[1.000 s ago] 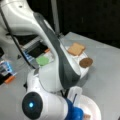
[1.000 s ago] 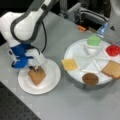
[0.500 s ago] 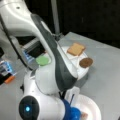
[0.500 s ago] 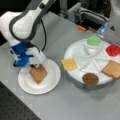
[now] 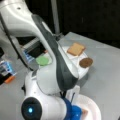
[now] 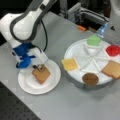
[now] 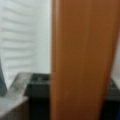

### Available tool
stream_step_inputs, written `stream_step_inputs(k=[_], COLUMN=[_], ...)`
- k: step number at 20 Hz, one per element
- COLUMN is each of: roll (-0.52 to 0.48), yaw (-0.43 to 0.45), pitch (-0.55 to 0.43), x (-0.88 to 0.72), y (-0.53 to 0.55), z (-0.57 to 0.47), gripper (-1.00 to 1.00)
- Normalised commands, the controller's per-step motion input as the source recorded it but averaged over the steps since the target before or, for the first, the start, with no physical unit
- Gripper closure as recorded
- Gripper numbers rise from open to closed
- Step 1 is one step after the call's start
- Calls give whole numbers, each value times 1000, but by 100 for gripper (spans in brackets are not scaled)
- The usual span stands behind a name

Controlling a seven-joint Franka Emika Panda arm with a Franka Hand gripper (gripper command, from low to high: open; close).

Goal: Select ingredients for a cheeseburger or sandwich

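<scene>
Two plates sit on the gray table: one small white paper plate (image 6: 28,86) and one divided white tray (image 6: 78,51). Two toast squares (image 6: 41,75) (image 6: 112,69) appear, alongside one cheese square (image 6: 69,64), one patty (image 6: 90,78), one green leaf (image 6: 94,40) and one red disc (image 6: 113,50).

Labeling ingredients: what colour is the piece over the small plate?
Brown toast square over the white plate, clearest in a front view, with the gripper at it.

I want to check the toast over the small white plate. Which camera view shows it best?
A front view shows the toast square whole, held over the small white plate with the gripper at its top edge. The wrist view shows it only as a close brown band. In a front view the arm hides it.
</scene>
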Motion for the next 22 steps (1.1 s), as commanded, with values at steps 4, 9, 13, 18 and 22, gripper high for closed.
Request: stream_step_inputs(k=[4,9,13,18,22], roll=[205,200,188,164,126], yaw=[14,31,39,42,51], pitch=[21,12,2,-7,10], x=[209,216,230,229,219], y=[-95,-114,-120,-119,-144], z=[-36,-36,-52,-5,69], gripper=[100,-100,-100,-100,-100])
